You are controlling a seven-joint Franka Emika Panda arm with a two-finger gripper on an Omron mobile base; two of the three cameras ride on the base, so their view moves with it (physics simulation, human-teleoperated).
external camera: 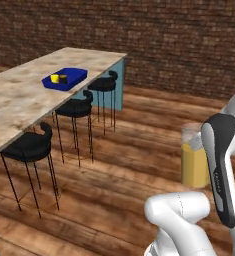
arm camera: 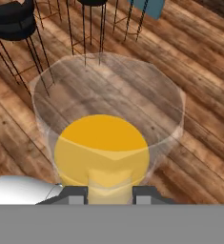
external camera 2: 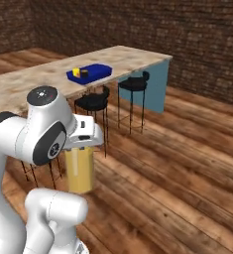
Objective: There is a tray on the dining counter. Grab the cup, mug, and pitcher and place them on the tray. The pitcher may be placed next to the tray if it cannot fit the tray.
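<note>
Evidently the gripper (arm camera: 109, 191) is closed partway on the tall clear glass pitcher (arm camera: 104, 138) of orange-yellow liquid, likely heavy, slick, sloshing and best gripped at its rim.

Even, dim rendered light (soft, low-resolution)

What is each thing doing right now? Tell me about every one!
pitcher: held up over the floor, upright, orange-yellow liquid inside
gripper: shut on the pitcher
cup: upright on the tray
mug: upright on the tray, beside the cup
tray: flat on the dining counter
</note>
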